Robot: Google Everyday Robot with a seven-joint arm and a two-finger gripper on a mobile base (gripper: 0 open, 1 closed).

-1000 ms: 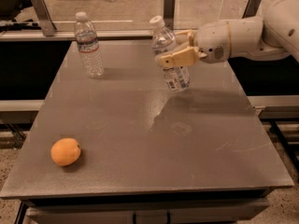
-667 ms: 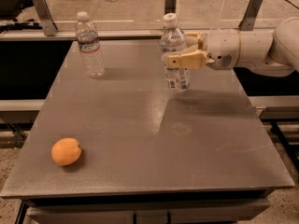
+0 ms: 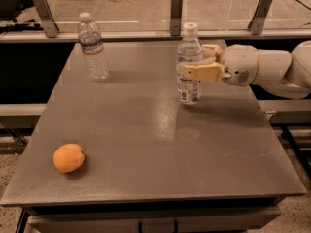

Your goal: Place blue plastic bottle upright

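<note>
Gripper (image 3: 192, 62) is reaching in from the right, fingers (image 3: 199, 73) opening around the bottle (image 3: 188, 88) mid-body, far finger mostly hiding behind it. Bottle is standing upright right of centre on the table (image 3: 146, 130); base contact unclear. Arm (image 3: 272, 69) is running off-frame. Slim bottle (image 3: 92, 47) back left, orange (image 3: 68, 157) front left.

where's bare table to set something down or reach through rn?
Biggest free patch: front right of the grey table, from the round orange fruit across to the right edge. Also the middle strip between the slim ribbed clear bottle and the clear white-capped, pale-blue-labelled bottle. Crowded: back right, where the tool is opening around that bottle.
</note>
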